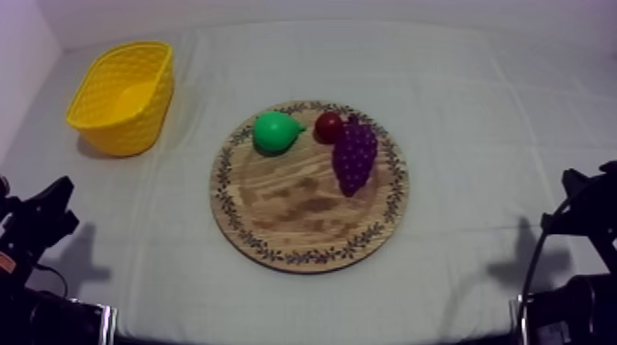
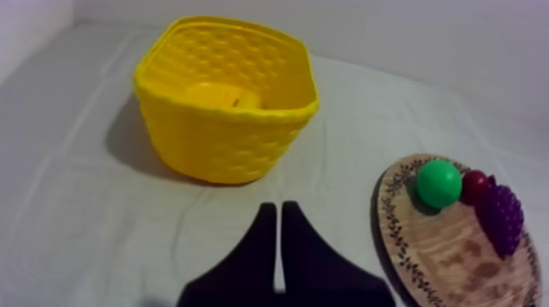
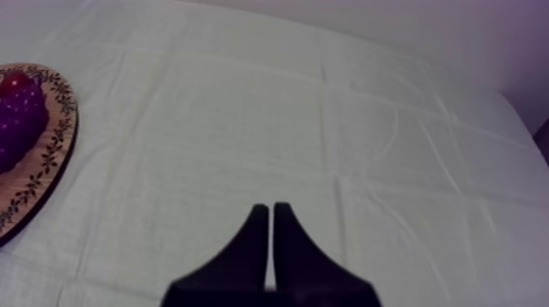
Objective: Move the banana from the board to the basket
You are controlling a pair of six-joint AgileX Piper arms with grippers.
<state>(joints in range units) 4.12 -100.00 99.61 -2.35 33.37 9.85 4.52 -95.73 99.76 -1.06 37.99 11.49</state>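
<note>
The yellow basket [image 1: 124,94] stands at the table's far left. In the left wrist view a yellow banana [image 2: 222,95] lies inside the basket [image 2: 225,139]. The round wooden board [image 1: 310,225] sits mid-table and carries a green pear [image 1: 274,132], a small red fruit [image 1: 327,126] and a bunch of purple grapes [image 1: 354,154]. My left gripper [image 2: 279,209] is shut on nothing, raised at the left [image 1: 57,200], short of the basket. My right gripper [image 3: 271,211] is shut too, at the right [image 1: 577,183], over bare cloth well away from the board.
The front half of the board [image 2: 445,261] is bare wood. A pale wall runs along the table's far and left edges. Open cloth [image 1: 487,138] lies between the board and each arm.
</note>
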